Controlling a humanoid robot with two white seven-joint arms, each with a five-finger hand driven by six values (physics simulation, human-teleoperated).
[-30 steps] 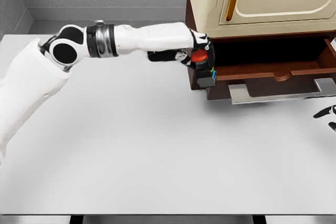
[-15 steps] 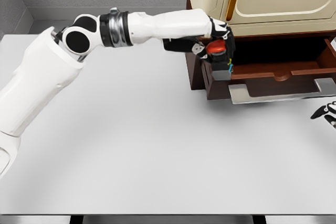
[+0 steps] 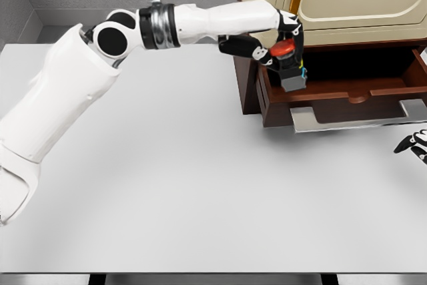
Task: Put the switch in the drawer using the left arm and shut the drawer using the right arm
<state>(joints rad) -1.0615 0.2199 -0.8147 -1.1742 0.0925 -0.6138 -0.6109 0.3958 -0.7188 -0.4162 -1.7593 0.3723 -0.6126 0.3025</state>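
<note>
Left hand holds the switch over the open drawer

At upper right, the left hand (image 3: 283,39) grips the grey switch with a red button (image 3: 288,63) above the brown wooden drawer (image 3: 347,91); the right hand (image 3: 415,145) rests relaxed at the right edge.

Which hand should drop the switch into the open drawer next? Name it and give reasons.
Left. The left hand already grips the switch right over the open drawer. The right hand shows only fingertips at the picture's right edge, holding nothing.
</note>
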